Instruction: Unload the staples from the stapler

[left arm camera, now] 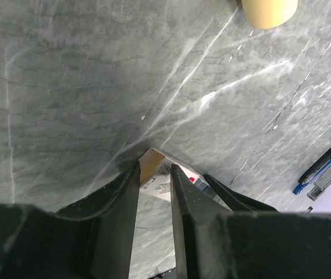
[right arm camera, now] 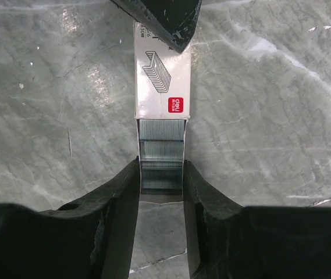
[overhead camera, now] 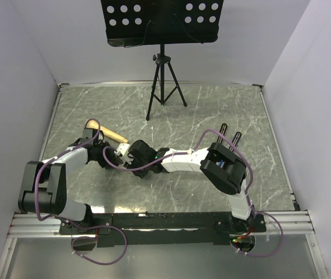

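**Staple block half out of its box, one gripper at each end**

Location: the two grippers meet left of centre on the table (overhead camera: 212, 104), mid-depth.

- Right gripper (right arm camera: 161, 170): clenched across the near end of the staples (right arm camera: 161, 148), a finger against each long side.
- Left gripper (left arm camera: 155, 168): clamped on the far end of the white staple box (right arm camera: 162, 87). The block sticks out of the box's near mouth.
- Whether box and block rest on the table or hang just above it, I cannot tell.
- The stapler: not identified for certain. Two dark slim items (overhead camera: 222, 129) lie to the right, just beyond the right arm's elbow. It may be among them.

Handling, my judgement: the staples are light and smooth, so likely slippery. They are stiff along the strip but only weakly bonded, so a hard or twisting squeeze could snap the block at a seam. Best hold is flat against both long sides. The box is thin card and would crush easily.

Count:
- staple box: one
- staple block: one, with two cross seams showing; number of strips unclear
- wooden-handled tool (overhead camera: 111, 135): one, just beyond the left gripper
- dark slim items: two
- music stand (overhead camera: 162, 20): one, at the far edge
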Action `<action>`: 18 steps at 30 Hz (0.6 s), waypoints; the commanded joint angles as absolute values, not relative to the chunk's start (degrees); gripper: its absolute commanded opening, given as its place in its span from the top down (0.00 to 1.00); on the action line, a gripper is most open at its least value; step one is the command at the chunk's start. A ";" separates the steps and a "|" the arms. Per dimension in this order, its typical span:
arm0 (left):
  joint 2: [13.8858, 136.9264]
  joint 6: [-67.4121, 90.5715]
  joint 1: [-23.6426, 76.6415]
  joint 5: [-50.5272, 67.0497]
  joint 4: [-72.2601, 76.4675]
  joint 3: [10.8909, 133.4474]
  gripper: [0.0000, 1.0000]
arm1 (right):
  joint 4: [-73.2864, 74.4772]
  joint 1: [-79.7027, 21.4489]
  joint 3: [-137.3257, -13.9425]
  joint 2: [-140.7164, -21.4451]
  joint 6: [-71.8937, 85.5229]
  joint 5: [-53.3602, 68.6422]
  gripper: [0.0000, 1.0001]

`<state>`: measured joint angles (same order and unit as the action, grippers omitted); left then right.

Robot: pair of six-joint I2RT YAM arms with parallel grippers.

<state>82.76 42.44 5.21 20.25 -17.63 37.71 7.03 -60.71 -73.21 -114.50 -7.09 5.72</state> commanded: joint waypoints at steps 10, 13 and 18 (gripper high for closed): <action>81.74 42.54 5.98 22.06 -17.32 36.83 0.68 | 10.64 -61.08 -74.71 -116.19 -3.43 10.55 0.65; 81.56 42.98 6.15 22.41 -16.96 36.56 0.68 | 10.11 -61.17 -74.62 -115.93 -3.51 10.55 0.65; 81.83 43.42 6.68 22.85 -16.52 36.30 0.69 | 9.05 -61.17 -74.61 -116.01 -5.97 12.21 0.65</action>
